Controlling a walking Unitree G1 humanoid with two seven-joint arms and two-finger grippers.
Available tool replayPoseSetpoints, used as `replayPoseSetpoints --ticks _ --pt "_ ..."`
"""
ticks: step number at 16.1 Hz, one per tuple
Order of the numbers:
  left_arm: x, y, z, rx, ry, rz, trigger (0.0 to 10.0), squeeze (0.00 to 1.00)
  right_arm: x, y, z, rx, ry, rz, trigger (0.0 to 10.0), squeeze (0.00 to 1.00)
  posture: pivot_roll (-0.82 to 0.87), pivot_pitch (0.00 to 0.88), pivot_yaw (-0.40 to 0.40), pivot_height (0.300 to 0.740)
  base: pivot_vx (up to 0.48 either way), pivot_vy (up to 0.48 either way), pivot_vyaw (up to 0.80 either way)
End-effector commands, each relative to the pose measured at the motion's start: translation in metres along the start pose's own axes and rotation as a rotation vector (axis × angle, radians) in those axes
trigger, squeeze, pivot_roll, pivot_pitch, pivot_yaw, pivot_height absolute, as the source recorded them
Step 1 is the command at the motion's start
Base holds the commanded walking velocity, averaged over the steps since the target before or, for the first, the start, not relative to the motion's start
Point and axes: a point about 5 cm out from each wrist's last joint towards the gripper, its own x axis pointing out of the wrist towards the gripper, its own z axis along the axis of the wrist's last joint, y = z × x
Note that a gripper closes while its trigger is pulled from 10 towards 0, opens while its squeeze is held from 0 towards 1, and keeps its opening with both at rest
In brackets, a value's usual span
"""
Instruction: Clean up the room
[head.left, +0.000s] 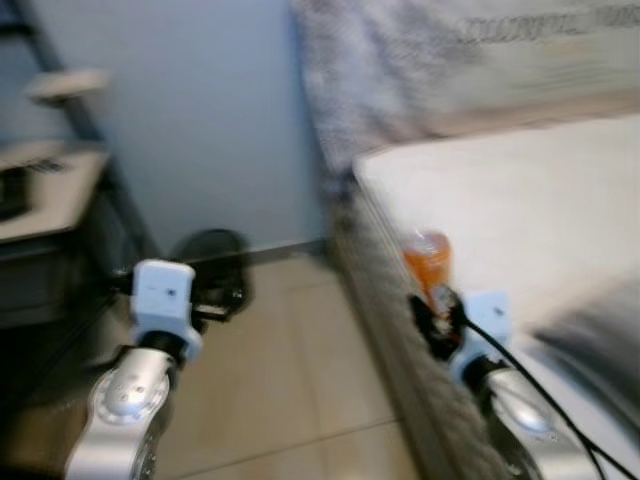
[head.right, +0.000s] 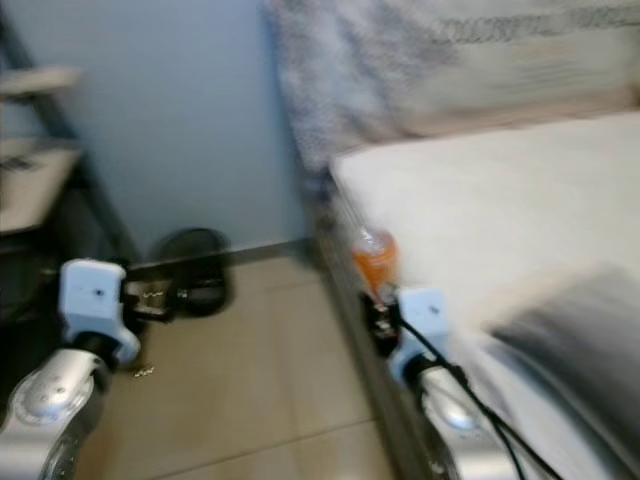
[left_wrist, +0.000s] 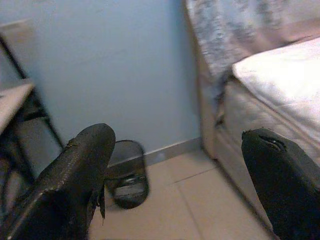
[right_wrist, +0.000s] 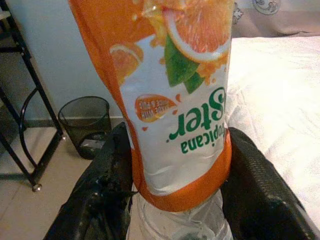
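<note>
A pale blue wall (head.left: 210, 120) meets a floor (head.left: 290, 390) of beige tiles along a light skirting board. On the right stands a bed (head.left: 520, 190) with a white mattress cover and a grey patterned headboard or blanket at its head. On the left a dark metal-framed shelf unit (head.left: 50, 190) carries pale boards. A black mesh wastebasket (right_wrist: 86, 122) sits on the floor against the wall.

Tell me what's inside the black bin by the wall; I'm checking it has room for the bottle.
The bin holds something pale at the bottom, too blurred to identify; its mesh wall hides the rest.
</note>
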Motion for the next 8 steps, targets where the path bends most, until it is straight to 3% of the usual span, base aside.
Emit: replayPoseSetpoints --ticks 1,8 --pt "-0.0002 0.0043 0.0031 0.017 -0.007 0.007 10.0 0.00 0.0023 0.0034 0.0067 -0.001 -0.031 0.010 10.0 0.00 -0.02 0.000 0.058 0.740 0.296 0.000 0.00" --pt "-0.0003 0.0022 0.0037 0.024 -0.005 -0.006 10.0 0.00 0.0035 0.0020 0.0068 -0.007 -0.036 0.000 10.0 0.00 -0.02 0.000 0.055 0.740 0.294 0.000 0.00"
